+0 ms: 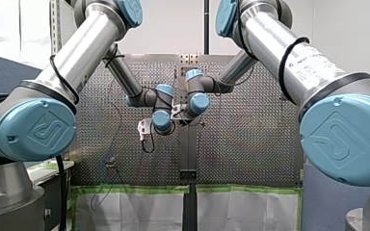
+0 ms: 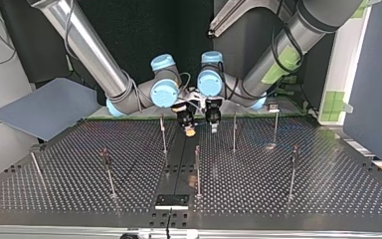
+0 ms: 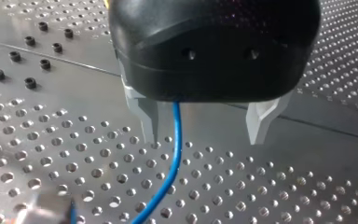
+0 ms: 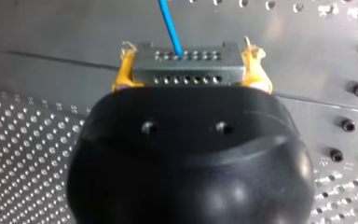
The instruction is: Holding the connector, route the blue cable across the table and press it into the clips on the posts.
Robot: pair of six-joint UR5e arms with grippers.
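While my right gripper (image 4: 189, 69) clamps the grey, hole-dotted metal connector block (image 4: 186, 77) by its short ends between yellow pads (image 4: 123, 70), its thin blue cable (image 4: 170, 28) points straight ahead; my left gripper (image 3: 205, 135), metal fingers (image 3: 150, 121) gaping wide, straddles the cable without gripping it, above the perforated steel table (image 3: 270, 191), upright posts (image 2: 197, 172) beyond.

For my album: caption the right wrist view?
Right gripper clamps a grey connector, blue cable leading ahead over the table.

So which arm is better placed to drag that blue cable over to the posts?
Right, I'd say: the right hand is shut on the connector, where the blue cable ends. The left hand is open, the cable only running between its fingers.
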